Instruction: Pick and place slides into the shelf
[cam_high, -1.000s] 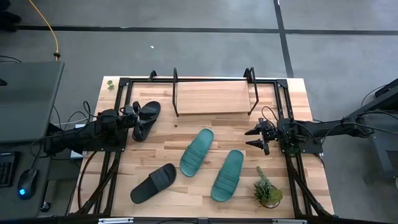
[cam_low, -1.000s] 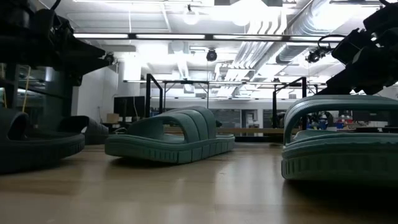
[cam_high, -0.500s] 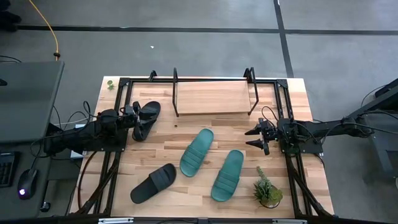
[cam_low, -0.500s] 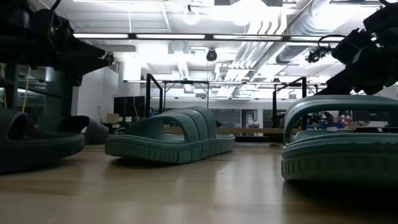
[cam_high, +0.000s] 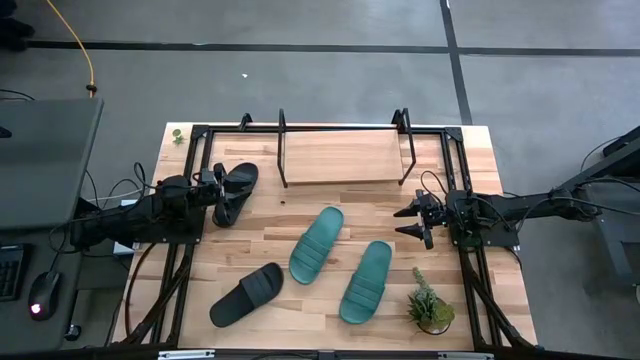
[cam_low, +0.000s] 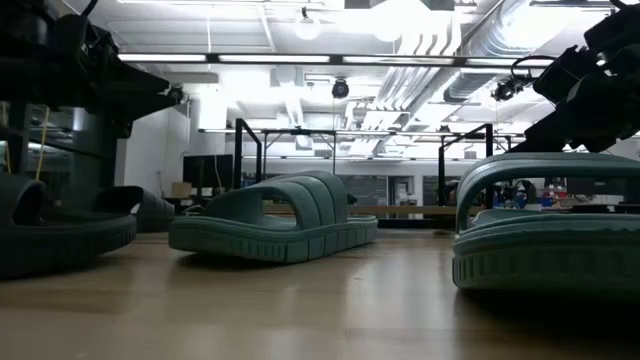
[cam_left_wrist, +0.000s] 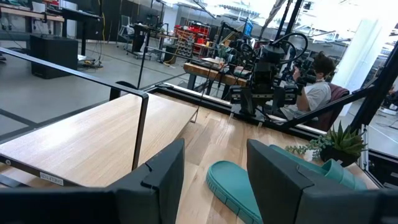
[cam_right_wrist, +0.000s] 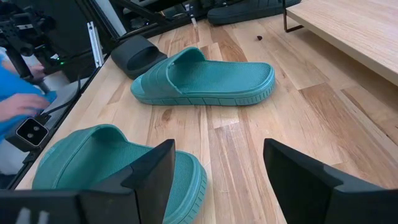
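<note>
Four slides lie sole-down on the table. One black slide (cam_high: 236, 190) is at the left beside my left gripper (cam_high: 217, 186), the other black slide (cam_high: 247, 294) is near the front edge. Two teal slides (cam_high: 316, 243) (cam_high: 366, 281) lie in the middle. The shelf (cam_high: 343, 157) stands at the far edge, its board bare. My left gripper (cam_left_wrist: 216, 149) is open, pointing right past the board (cam_left_wrist: 93, 137); a teal slide shows between its fingers, beyond them on the table. My right gripper (cam_high: 405, 222) is open at the table's right, facing the teal slides (cam_right_wrist: 205, 78) (cam_right_wrist: 118, 168).
A small potted plant (cam_high: 431, 305) stands at the near right corner, close to one teal slide. Black frame tubes run along the table's left and right sides. A person (cam_left_wrist: 314, 93) sits beyond the right edge. Bare wood lies between the shelf and the teal slides.
</note>
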